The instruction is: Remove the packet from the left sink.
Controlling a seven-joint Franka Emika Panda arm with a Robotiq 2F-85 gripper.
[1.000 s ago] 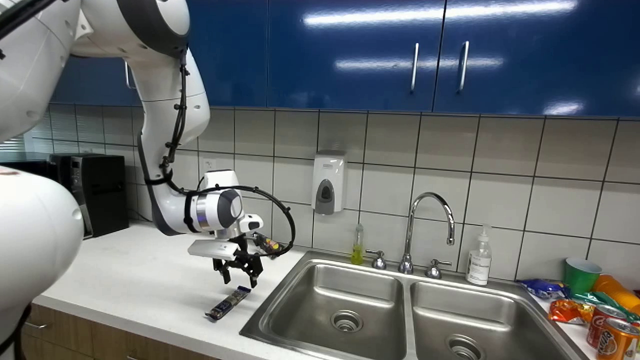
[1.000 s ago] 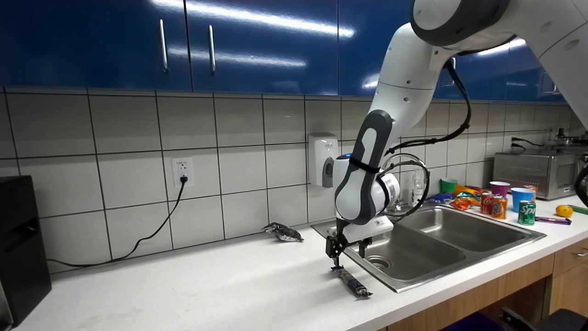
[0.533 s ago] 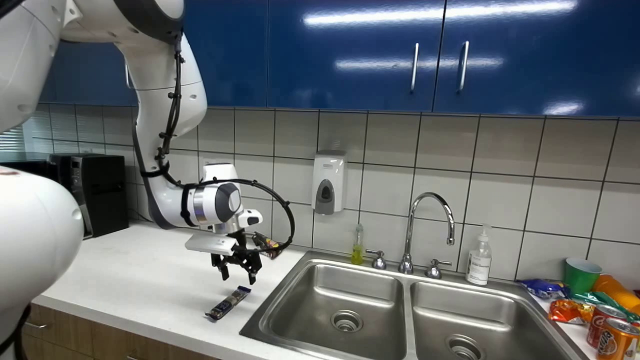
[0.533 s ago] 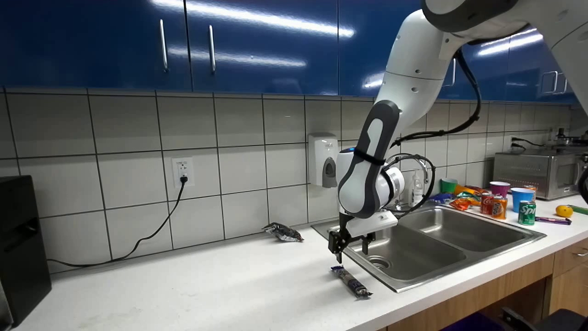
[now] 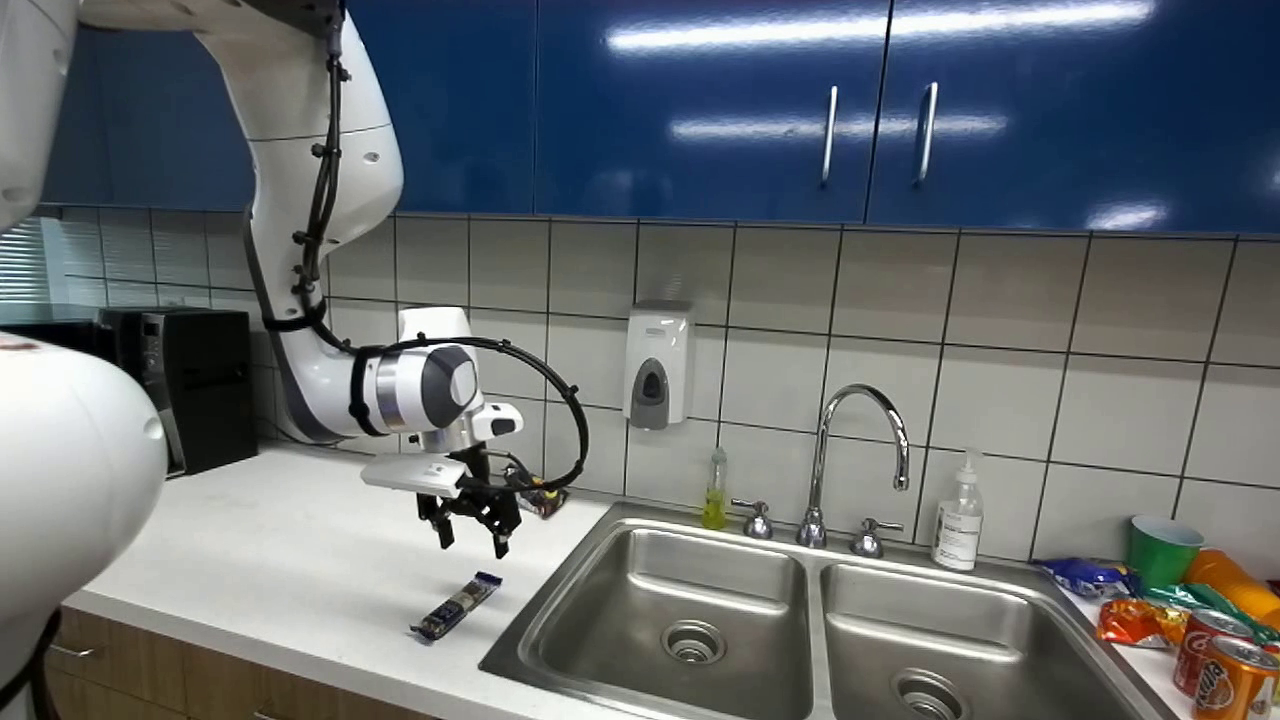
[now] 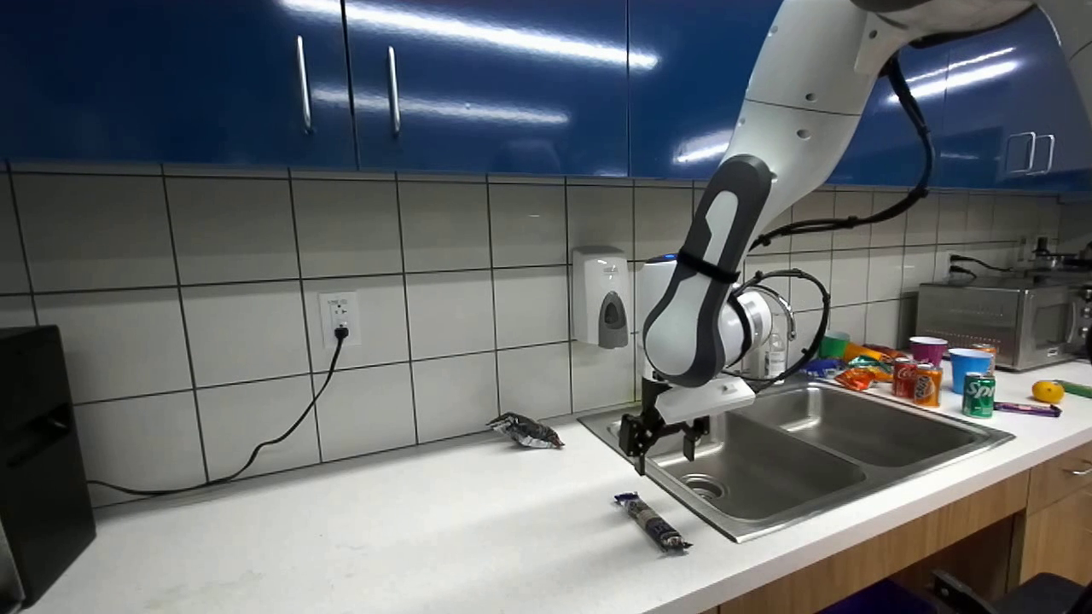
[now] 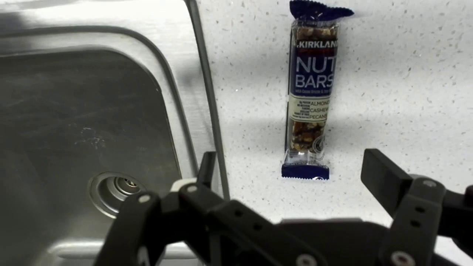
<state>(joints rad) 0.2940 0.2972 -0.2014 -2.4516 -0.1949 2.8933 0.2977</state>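
The packet is a dark blue nut bar wrapper [image 5: 457, 606], lying flat on the white counter beside the left sink [image 5: 720, 572]. It also shows in an exterior view [image 6: 653, 522] and in the wrist view [image 7: 312, 79]. The left sink basin, with its round drain, holds nothing visible; it shows too in the wrist view [image 7: 92, 111]. My gripper [image 5: 473, 545] is open and empty, above the counter near the packet's sink-side end, not touching it. In the wrist view the open fingers [image 7: 290, 160] stand wide apart, with the packet ahead between them.
A crumpled snack packet [image 6: 526, 431] lies by the tiled wall. The faucet [image 5: 815, 480], a yellow-green bottle [image 5: 715, 490] and a pump bottle [image 5: 959, 520] stand behind the sinks. Cans [image 5: 1238, 680], cups and bright packets are past the right basin. A black appliance [image 5: 205, 390] stands at the back.
My gripper has risen away from the packet, drifting slightly towards the counter's front, still open. The packet has stayed in place on the counter.
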